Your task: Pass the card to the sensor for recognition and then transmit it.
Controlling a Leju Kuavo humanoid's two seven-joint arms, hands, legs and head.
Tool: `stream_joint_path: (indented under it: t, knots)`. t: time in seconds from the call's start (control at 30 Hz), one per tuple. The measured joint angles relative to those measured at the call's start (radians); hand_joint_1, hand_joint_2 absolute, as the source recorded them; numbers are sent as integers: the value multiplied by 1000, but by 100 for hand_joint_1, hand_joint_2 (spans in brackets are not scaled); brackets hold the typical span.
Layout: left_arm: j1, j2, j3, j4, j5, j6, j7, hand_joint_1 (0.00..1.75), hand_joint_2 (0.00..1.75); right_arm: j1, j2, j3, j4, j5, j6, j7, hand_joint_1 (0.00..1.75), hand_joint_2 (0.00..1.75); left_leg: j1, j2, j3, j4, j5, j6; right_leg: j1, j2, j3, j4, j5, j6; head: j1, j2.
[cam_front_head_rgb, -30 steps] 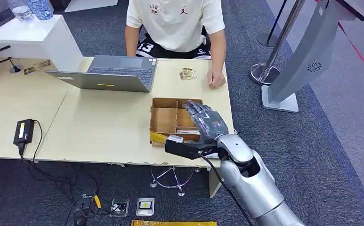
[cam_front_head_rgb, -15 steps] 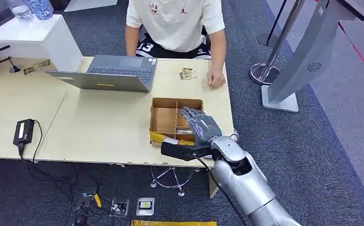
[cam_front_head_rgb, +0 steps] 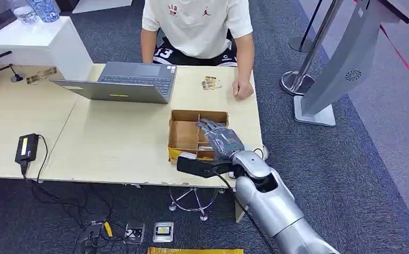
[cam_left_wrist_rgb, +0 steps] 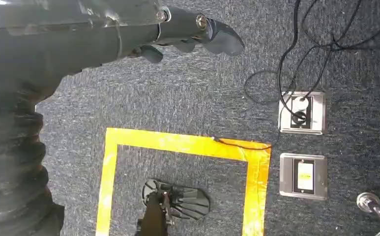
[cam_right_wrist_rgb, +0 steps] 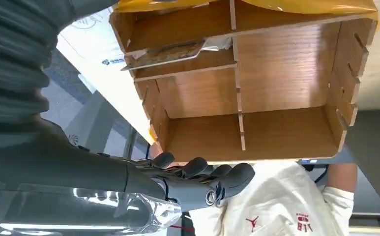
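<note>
We see the right hand (cam_front_head_rgb: 220, 138) reaching over the wooden box (cam_front_head_rgb: 183, 135) that sits near the front edge of the counter (cam_front_head_rgb: 112, 143), our silver right arm (cam_front_head_rgb: 268, 203) coming in from below. The box is open-topped and split by thin wooden dividers into several compartments. In the right wrist view the box (cam_right_wrist_rgb: 276, 93) shows most compartments bare down to the wood, while one narrow compartment on the side nearest the wrist holds a card (cam_right_wrist_rgb: 165, 53) standing tilted in it, with a pale wrapper-like scrap just beside it. A yellow strip (cam_front_head_rgb: 178, 154) runs along the box's near wall.

The right hand's fingers (cam_right_wrist_rgb: 212, 177) are stretched out side by side, a little curled at the tips, and hold nothing; they hover above the box, apart from the card. We cannot tell whether they touch the box rim.

The left hand (cam_left_wrist_rgb: 129, 29) hangs over the carpet, its fingers (cam_left_wrist_rgb: 217, 37) loosely extended and gripping nothing; below it lie yellow floor tape (cam_left_wrist_rgb: 178, 145) and two floor sockets (cam_left_wrist_rgb: 301, 113).

Across the counter a person (cam_front_head_rgb: 197, 26) in a white shirt sits with one hand (cam_front_head_rgb: 242, 90) resting on the surface, near a small patterned item (cam_front_head_rgb: 210, 83). An open laptop (cam_front_head_rgb: 123, 82) stands beside the box, well apart, and a black power brick (cam_front_head_rgb: 26, 146) lies toward the left edge.
</note>
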Motion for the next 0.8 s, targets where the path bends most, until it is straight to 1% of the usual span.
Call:
stream_joint_path:
  t: [0.23,0.37,0.67,0.73,0.8]
  knots:
    - [0,-2,4,0,-12,0,2,0,175,-31,16,0,62,0,-40,-22,5,175,0,0,0,0,0,0,0,0,0,0,0,0,0,0]
    - [0,-3,5,0,-13,0,2,0,175,-47,24,0,93,0,-50,-26,5,175,0,0,0,0,0,0,0,0,0,0,0,0,0,0]
    - [0,-7,6,0,-13,-3,3,0,175,-69,40,0,166,13,-53,-40,7,175,0,0,0,0,0,0,0,0,0,0,0,0,0,0]
    - [0,-8,6,0,-15,-3,4,0,175,-70,40,1,178,19,-53,-43,10,175,0,0,0,0,0,0,0,0,0,0,0,0,0,0]
    - [0,-8,6,0,-18,-3,4,0,175,-70,40,1,185,22,-53,-45,10,175,0,0,0,0,0,0,0,0,0,0,0,0,0,0]
